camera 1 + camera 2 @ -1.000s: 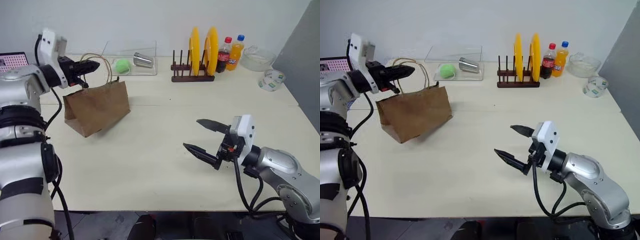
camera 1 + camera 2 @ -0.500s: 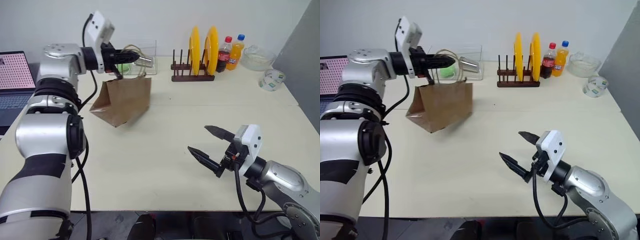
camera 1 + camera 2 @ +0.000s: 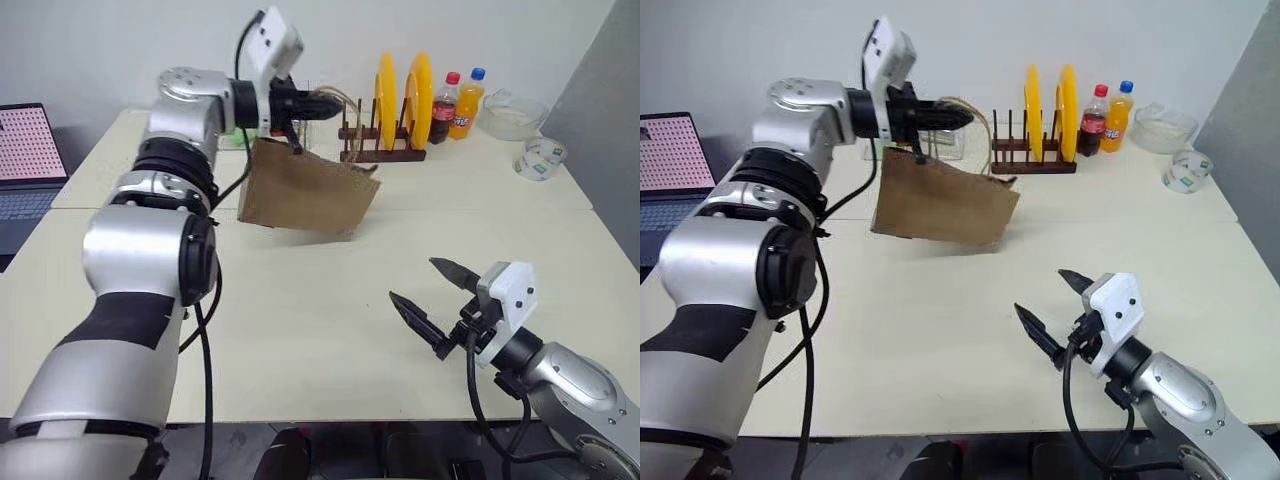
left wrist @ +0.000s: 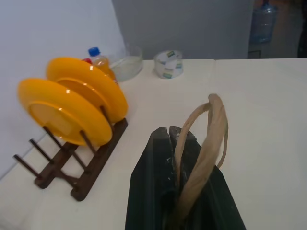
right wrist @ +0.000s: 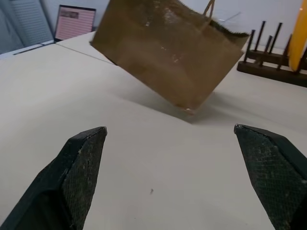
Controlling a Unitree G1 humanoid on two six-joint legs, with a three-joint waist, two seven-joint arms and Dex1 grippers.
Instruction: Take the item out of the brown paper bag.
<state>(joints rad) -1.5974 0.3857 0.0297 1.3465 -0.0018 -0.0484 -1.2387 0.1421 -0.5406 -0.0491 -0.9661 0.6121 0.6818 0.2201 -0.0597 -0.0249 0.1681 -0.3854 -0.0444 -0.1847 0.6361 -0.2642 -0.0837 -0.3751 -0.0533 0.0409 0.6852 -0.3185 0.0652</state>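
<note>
Black-fingered right gripper (image 3: 436, 301), nearest, jaws spread wide and empty above the cream table (image 3: 300, 330). Beyond it, the brown paper bag (image 3: 308, 190) hangs tilted clear of the tabletop, its tan loop handles (image 4: 204, 143) pinched in the closed left gripper (image 3: 325, 102); its contents cannot be made out, so the item's whereabouts cannot be told. Farthest: wooden rack (image 3: 375, 150) holding two yellow plates (image 3: 420, 90), cola bottle (image 3: 443, 108), orange soda bottle (image 3: 470, 103), clear bowl (image 3: 513, 115), tape roll (image 3: 537, 159).

bright even indoor light, soft shadow under the brown paper bag (image 3: 305, 190) — wrist views slightly soft
</note>
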